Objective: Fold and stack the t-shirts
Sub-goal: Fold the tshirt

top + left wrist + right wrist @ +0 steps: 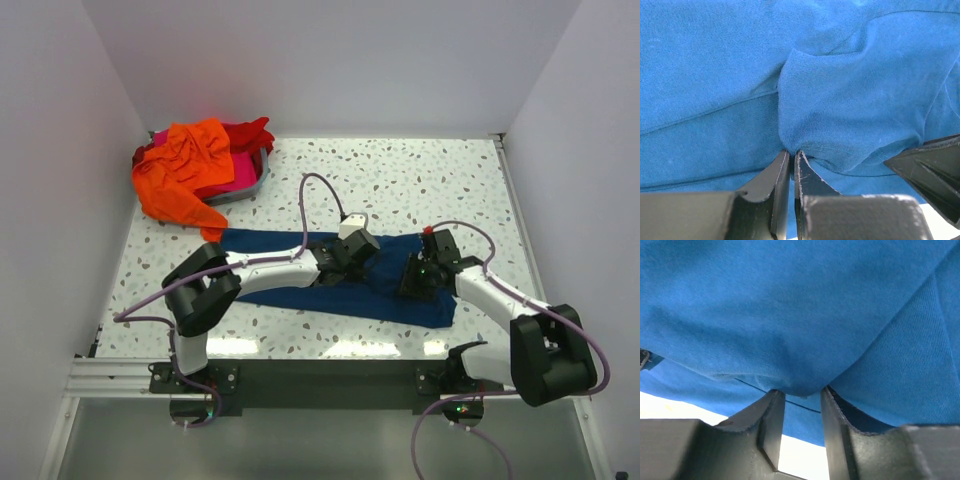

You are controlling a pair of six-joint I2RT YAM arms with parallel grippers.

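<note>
Barely begun, I judge: the navy t-shirt [340, 300] lies partly folded into a long strip at frame centre on the tabletop [420, 180], and the other t-shirts [185, 170], orange, red and magenta, are heaped over a grey bin [258, 183] at upper left. The left gripper [791, 154] has its fingers [781, 172] pinching a navy fold, while the right gripper [802, 390] has its fingers [771, 415] standing apart around a bulge of the same cloth. No writing is readable.

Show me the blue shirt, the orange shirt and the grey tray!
navy t-shirt [392, 255], top view, flat middle between the grippers.
orange t-shirt [185, 165], top view, crumpled middle.
grey tray [256, 182], top view, right rim.
</note>
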